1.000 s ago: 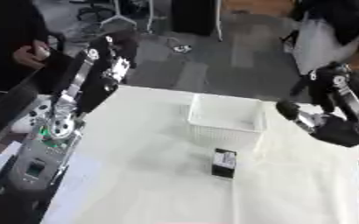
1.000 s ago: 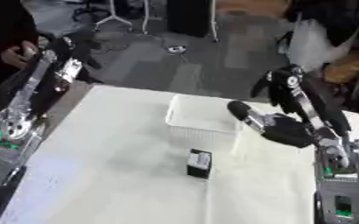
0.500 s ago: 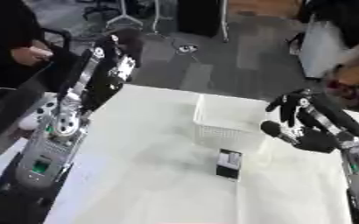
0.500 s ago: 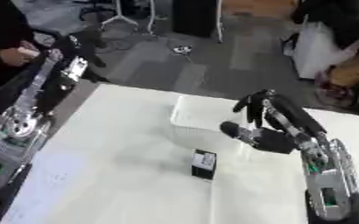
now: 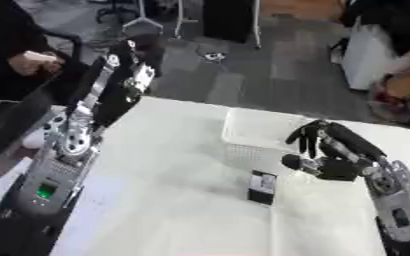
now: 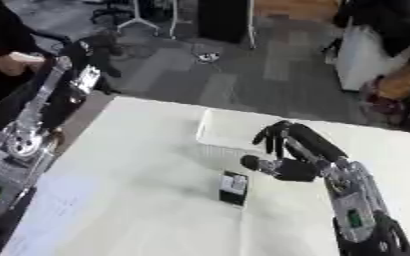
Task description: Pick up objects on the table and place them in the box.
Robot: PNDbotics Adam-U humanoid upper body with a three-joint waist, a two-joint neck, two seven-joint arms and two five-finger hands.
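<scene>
- I am looking down at a white table (image 5: 156, 200) that is filling most of the frame, with dark floor along the top.
- A white mesh box (image 5: 252, 131) is sitting right of centre on the table; I am seeing nothing inside it, though its near wall is hiding part of the bottom.
- A small dark object (image 5: 262, 187) with a pale top face is lying on the table just below the box, near the middle of the frame and outside the box.
- My right hand (image 5: 329, 159) is hovering at centre right, just right of the object and beside the lower right corner of the box. Its fingers are spread and hanging downward, the thumb is sticking out toward the object, and they are holding nothing.
- My right hand is not touching the object; a strip of bare table is showing between them.
- My left arm is rising along the left side of the frame, and my left hand (image 5: 140, 54) is sitting high at upper left, off the table; I cannot tell how its fingers are set.
- Judging from this, the task is barely under way: the object is not yet gripped and nothing visible is in the box. Grasping, lifting and dropping it in are all left.
</scene>
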